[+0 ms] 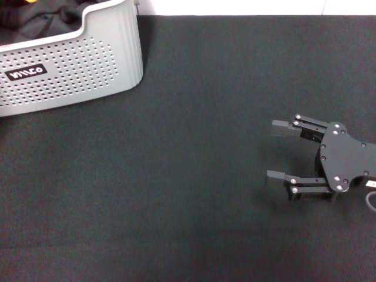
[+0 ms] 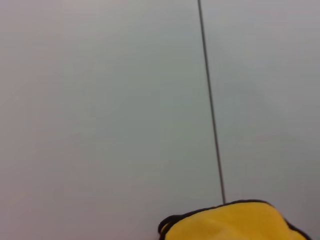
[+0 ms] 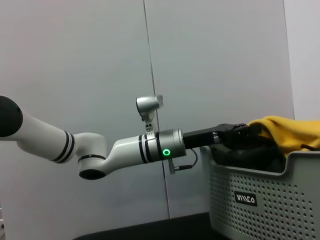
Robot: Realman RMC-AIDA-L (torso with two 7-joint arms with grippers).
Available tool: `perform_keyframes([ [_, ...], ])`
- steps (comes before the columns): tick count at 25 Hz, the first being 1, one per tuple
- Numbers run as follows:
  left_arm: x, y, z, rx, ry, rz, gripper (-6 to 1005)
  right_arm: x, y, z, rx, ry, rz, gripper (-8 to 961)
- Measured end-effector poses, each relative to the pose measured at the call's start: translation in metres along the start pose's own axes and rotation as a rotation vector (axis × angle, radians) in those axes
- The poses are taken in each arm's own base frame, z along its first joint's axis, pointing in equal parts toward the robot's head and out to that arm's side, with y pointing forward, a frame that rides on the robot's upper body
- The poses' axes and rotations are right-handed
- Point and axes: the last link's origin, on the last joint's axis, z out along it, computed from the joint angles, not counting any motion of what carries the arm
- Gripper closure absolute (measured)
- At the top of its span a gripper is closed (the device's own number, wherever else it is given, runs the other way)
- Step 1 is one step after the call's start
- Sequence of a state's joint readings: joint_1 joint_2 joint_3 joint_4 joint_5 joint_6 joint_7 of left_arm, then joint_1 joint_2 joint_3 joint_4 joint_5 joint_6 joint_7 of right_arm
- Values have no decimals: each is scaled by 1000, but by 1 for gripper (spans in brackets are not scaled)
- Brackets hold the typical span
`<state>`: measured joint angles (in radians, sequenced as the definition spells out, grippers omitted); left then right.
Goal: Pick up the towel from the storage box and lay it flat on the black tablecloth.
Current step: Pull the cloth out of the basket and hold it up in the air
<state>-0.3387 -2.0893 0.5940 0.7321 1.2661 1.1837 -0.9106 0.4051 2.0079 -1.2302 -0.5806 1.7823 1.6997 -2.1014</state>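
The light grey storage box (image 1: pixel 70 64) stands at the far left of the black tablecloth (image 1: pixel 176 176). In the right wrist view my left arm reaches over the box (image 3: pixel 260 200). My left gripper (image 3: pixel 248 132) is above the rim, closed on the bright yellow towel (image 3: pixel 287 132), which is bunched and partly raised out of the box. The towel's yellow face with its black hem shows in the left wrist view (image 2: pixel 235 222). My right gripper (image 1: pixel 271 150) is open and empty, low over the tablecloth at the right.
A dark grey-black cloth (image 1: pixel 41 23) lies inside the box, under the towel (image 3: pixel 250 155). A pale wall with a vertical seam (image 2: pixel 210 100) stands behind the table.
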Motion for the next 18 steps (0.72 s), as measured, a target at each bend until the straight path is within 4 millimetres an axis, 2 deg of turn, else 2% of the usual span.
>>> perform_keyframes([
  [3,0,4,-2,-7,31,-9,946,0,0,0,0,0,0,85],
  [11,6,6,-22,67,249,-123,950,1,1,0,3,-1,8,85],
  [15,9,11,-30,43,298,-193,952,1,0,0,4,-3,8,85],
  [18,15,23,-39,-34,357,-234,954,1,0,1,1,-5,7,85],
])
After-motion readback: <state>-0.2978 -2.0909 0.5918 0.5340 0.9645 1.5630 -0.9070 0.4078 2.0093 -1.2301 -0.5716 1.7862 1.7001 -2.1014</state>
